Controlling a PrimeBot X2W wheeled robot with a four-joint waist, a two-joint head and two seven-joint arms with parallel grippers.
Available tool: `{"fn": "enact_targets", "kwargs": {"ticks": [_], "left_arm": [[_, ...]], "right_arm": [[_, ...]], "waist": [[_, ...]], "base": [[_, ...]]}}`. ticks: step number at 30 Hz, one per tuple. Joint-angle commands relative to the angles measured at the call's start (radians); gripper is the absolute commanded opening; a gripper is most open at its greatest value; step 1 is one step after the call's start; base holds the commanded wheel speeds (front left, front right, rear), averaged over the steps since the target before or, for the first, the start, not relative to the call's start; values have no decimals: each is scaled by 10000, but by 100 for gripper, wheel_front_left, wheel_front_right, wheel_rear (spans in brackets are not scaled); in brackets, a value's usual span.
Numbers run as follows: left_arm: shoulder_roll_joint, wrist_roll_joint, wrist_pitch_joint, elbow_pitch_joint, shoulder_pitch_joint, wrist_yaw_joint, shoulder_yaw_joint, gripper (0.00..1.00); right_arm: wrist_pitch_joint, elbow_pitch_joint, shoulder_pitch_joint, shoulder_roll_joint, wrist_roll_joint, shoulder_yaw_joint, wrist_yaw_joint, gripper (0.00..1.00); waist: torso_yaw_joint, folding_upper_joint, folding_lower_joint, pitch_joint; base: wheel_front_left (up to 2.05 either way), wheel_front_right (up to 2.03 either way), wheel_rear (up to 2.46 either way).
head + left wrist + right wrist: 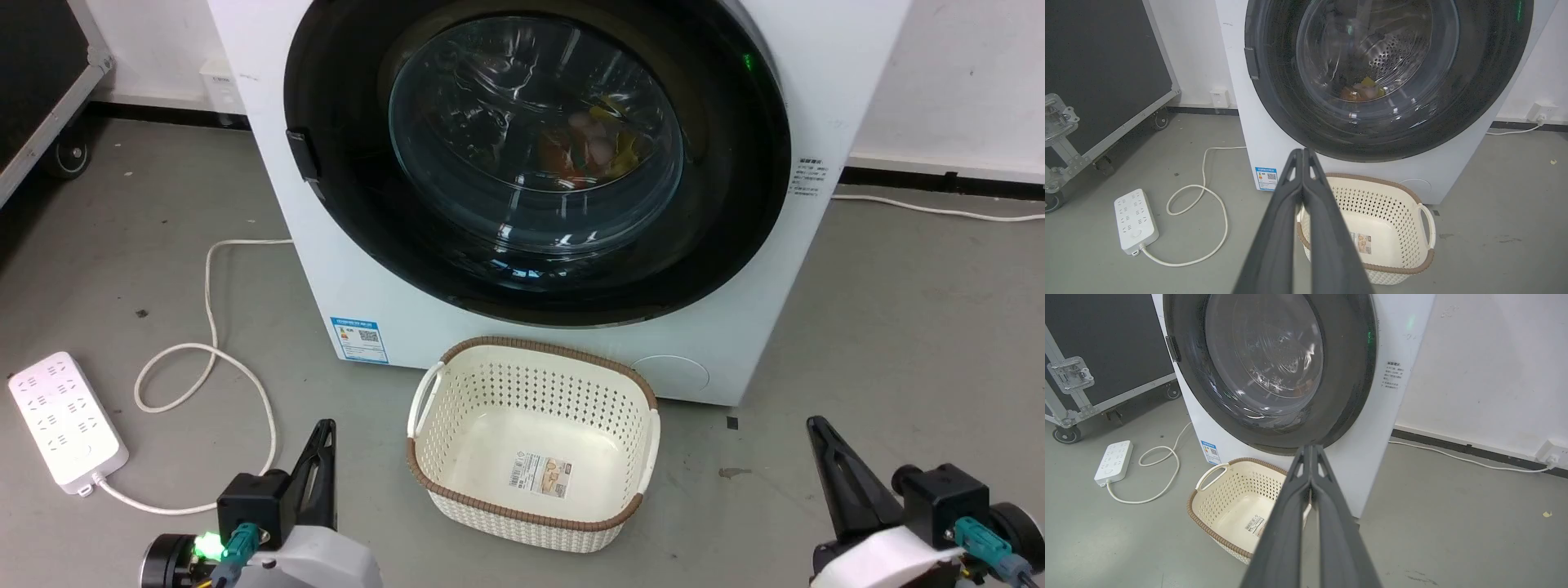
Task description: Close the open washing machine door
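Note:
The washing machine (pixel 392 302) stands white against the wall, a blue sticker low on its front. Its round black-framed door (pixel 535 155) with the clear glass bowl lies flat against the front, shut over the drum; coloured laundry shows through the glass. The same door (pixel 1388 73) fills the top of the left wrist view, and the door (pixel 1269 367) appears in the right wrist view too. My left gripper (pixel 326 426) sits low at the lower left, shut on nothing, well short of the machine. My right gripper (pixel 813 425) sits at the lower right, also shut and empty.
A cream perforated basket (pixel 535 355) stands empty on the floor just before the machine, between my grippers. A white power strip (pixel 65 420) and its looping cord (pixel 204 359) lie on the left. A black wheeled case (pixel 1106 73) stands further left.

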Motion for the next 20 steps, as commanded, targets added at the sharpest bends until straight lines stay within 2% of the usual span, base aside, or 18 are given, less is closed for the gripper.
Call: {"fn": "enact_targets", "kwargs": {"ticks": [1,20], "left_arm": [[7,116,43,-68,-136,74,28,0],[8,400,432,-328,-195,182,201,0]], "right_arm": [[27,31,-200,40,-86,28,-6,0],[418,86,-428,48,-236,165,-7,0]], "waist": [[2,-1,-1,2],[31,-1,-1,60]], "base": [[0,0,0],[0,0,0]]}}
